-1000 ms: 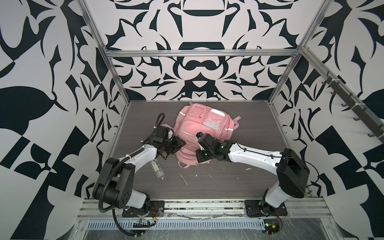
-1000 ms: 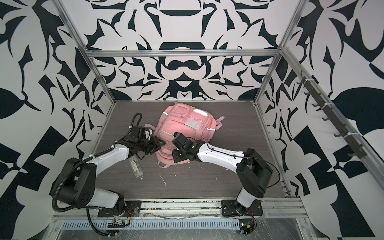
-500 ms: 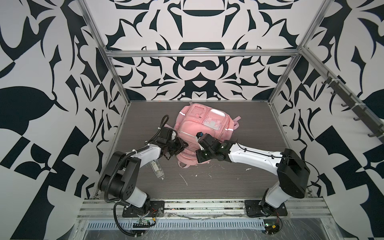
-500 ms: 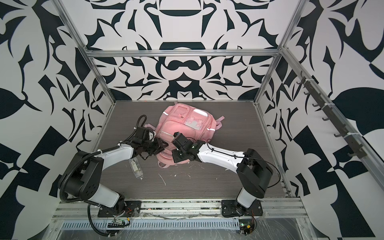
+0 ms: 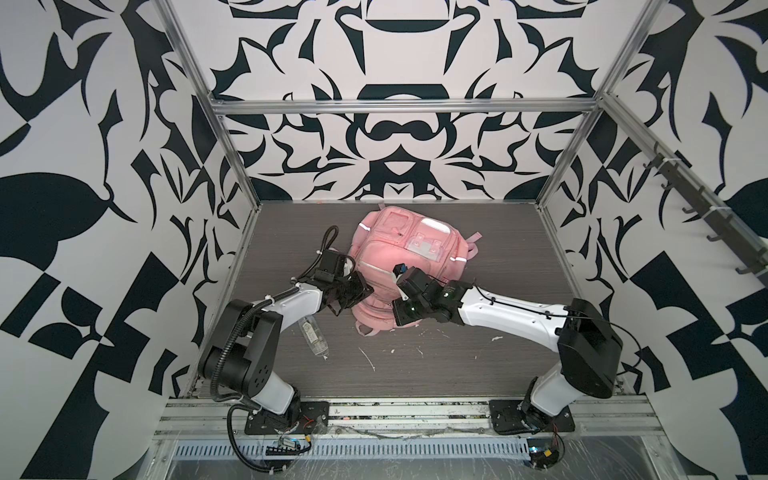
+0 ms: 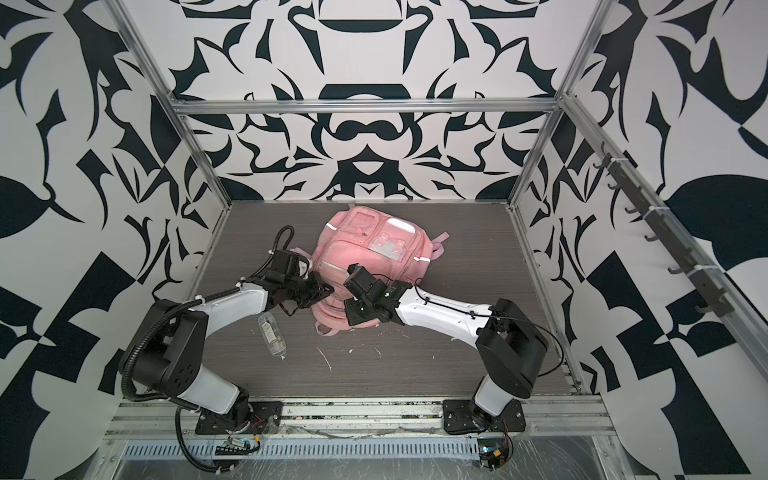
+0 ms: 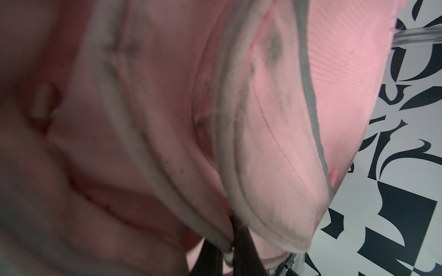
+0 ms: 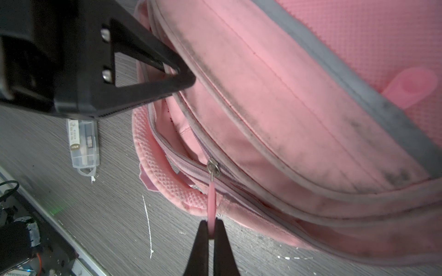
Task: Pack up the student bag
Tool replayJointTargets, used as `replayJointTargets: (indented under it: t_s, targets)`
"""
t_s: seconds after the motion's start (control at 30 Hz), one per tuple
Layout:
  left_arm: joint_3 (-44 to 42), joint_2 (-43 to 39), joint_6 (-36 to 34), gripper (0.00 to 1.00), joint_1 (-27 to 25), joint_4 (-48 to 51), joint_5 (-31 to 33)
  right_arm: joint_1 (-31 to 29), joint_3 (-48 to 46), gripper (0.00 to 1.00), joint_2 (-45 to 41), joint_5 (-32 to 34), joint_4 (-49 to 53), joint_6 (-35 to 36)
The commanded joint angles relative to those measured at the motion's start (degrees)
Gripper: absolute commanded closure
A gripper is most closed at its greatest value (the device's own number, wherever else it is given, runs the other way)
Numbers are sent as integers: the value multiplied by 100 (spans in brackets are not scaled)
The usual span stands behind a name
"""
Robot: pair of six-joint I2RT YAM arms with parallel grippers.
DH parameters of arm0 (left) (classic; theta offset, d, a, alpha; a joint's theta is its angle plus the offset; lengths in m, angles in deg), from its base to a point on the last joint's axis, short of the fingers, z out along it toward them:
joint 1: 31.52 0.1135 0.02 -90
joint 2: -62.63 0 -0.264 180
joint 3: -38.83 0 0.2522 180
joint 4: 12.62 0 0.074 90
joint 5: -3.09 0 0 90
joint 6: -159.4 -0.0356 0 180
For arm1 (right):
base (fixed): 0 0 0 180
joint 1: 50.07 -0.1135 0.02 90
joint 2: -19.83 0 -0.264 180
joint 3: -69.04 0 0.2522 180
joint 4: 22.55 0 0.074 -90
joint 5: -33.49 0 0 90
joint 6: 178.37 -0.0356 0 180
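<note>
Tension is my aim: left gripper (image 7: 228, 255) pinches the grey-piped rim (image 7: 177, 181) of the soft pink fabric backpack (image 5: 390, 249), right gripper (image 8: 211, 229) clamps its slim pink zip pull (image 8: 211, 203) at the near end.

2 white-shelled arms (image 5: 299, 299) carry black joints (image 5: 588, 345) and cables (image 5: 233, 332).

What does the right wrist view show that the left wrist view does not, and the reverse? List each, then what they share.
Right wrist view only: the right claw shut on the pink zip pull, the zip slider, and a clear plastic case lying on the grey table. Left wrist view only: the black-and-white patterned wall. Both: the student bag and the left claw pinching its piped edge.
</note>
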Motion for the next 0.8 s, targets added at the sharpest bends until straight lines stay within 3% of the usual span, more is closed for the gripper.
replayJointTargets:
  t_s: [0.0,0.37,0.77]
  targets:
    - [124,-220,-324,92,286,243,76,-70,-100,100,-378,99,75,126]
    - [40,-443,-551,93,747,419,-140,326,-734,100,-703,277,322,266]
    - [-86,-526,-577,93,862,423,-237,1589,-1104,100,-1304,278,486,532]
